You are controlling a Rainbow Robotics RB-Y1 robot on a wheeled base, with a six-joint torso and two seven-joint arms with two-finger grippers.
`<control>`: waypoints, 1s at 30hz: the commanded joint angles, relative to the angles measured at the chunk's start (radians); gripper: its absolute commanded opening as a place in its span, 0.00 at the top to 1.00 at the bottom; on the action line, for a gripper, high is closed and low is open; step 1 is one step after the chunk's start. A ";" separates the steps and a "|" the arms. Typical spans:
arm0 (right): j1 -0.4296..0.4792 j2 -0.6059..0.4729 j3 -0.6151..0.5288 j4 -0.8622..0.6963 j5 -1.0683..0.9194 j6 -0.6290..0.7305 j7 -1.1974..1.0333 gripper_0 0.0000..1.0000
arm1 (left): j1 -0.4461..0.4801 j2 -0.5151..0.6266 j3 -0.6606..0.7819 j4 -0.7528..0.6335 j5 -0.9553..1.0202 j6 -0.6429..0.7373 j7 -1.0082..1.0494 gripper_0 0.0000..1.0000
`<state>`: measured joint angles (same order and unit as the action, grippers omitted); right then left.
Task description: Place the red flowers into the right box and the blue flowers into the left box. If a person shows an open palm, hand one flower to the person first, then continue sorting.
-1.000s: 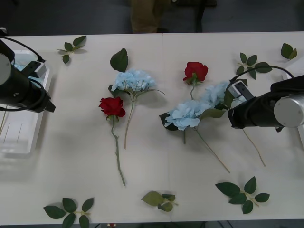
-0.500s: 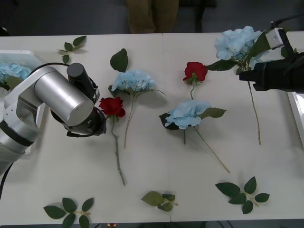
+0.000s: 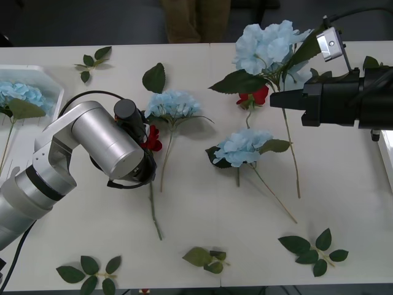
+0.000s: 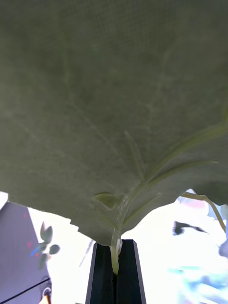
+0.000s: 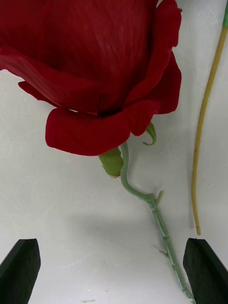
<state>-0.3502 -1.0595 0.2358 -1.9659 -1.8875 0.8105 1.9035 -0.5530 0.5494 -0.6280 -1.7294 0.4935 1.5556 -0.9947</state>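
Right pincer (image 3: 274, 100) clamped on blue flower (image 3: 267, 46)

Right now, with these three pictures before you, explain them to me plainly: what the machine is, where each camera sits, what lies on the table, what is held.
It is a two-armed robot. The wide picture looks down from above its arms; the other two come from cameras on its wrists. The right gripper, fingers shut, holds a blue flower by its stem above the white table. The left gripper hangs open over a red rose that lies on the table. Two more blue flowers, another rose and loose leaf sprigs lie there. The left box already has a blue flower inside.
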 commanded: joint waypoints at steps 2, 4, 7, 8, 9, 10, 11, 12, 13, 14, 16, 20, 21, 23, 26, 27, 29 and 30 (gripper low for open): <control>-0.041 -0.071 0.096 -0.140 -0.054 -0.146 0.015 1.00 | -0.087 0.027 0.034 -0.065 0.050 0.034 0.018 0.13; -0.056 -0.077 0.131 -0.162 -0.076 -0.195 0.017 1.00 | -0.096 0.063 0.105 -0.094 0.158 0.038 -0.051 0.13; -0.085 -0.062 0.171 -0.169 -0.117 -0.240 0.017 1.00 | -0.091 0.104 0.243 -0.113 0.372 0.044 -0.219 0.13; -0.096 -0.047 0.180 -0.165 -0.119 -0.257 0.015 1.00 | -0.082 0.113 0.294 -0.116 0.439 0.049 -0.305 0.13; -0.101 -0.030 0.185 -0.159 -0.117 -0.266 0.015 1.00 | -0.073 0.113 0.330 -0.121 0.476 0.052 -0.366 0.12; -0.107 -0.007 0.191 -0.150 -0.111 -0.275 0.017 1.00 | -0.058 0.112 0.375 -0.130 0.511 0.052 -0.443 0.13; -0.113 0.010 0.198 -0.142 -0.100 -0.284 0.017 1.00 | -0.045 0.110 0.406 -0.140 0.534 0.051 -0.506 0.13; -0.118 0.029 0.203 -0.136 -0.087 -0.295 0.019 1.00 | -0.033 0.109 0.438 -0.151 0.557 0.049 -0.570 0.13; -0.122 0.049 0.204 -0.130 -0.068 -0.306 0.019 1.00 | -0.024 0.104 0.475 -0.160 0.586 0.047 -0.641 0.13; -0.125 0.055 0.209 -0.126 -0.056 -0.309 0.015 1.00 | -0.021 0.103 0.488 -0.160 0.608 0.044 -0.671 0.13; -0.136 0.084 0.217 -0.111 -0.038 -0.320 0.014 1.00 | -0.007 0.098 0.548 -0.153 0.718 0.023 -0.772 0.13; -0.141 0.116 0.220 -0.097 -0.039 -0.321 0.011 1.00 | 0.021 0.096 0.599 -0.151 0.869 -0.048 -0.935 0.12; -0.142 0.118 0.218 -0.097 -0.039 -0.324 0.011 1.00 | 0.025 0.096 0.599 -0.151 0.899 -0.068 -0.964 0.12; -0.141 0.128 0.218 -0.097 -0.039 -0.326 0.009 1.00 | 0.039 0.096 0.596 -0.148 0.956 -0.117 -1.036 0.13; -0.141 0.141 0.218 -0.097 -0.039 -0.333 0.006 1.00 | 0.058 0.096 0.562 -0.148 1.022 -0.210 -1.131 0.13; -0.142 0.147 0.218 -0.097 -0.039 -0.340 0.006 1.00 | 0.065 0.096 0.541 -0.148 1.047 -0.255 -1.162 0.13; -0.145 0.159 0.218 -0.096 -0.039 -0.349 0.006 1.00 | 0.077 0.098 0.504 -0.148 1.079 -0.324 -1.197 0.13; -0.148 0.171 0.218 -0.094 -0.039 -0.353 0.008 1.00 | 0.084 0.098 0.476 -0.145 1.099 -0.373 -1.214 0.13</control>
<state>-0.4535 -0.9306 0.4476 -2.0546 -1.9313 0.4780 1.9036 -0.4961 0.6239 -0.0801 -1.8475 1.5455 1.2721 -2.1268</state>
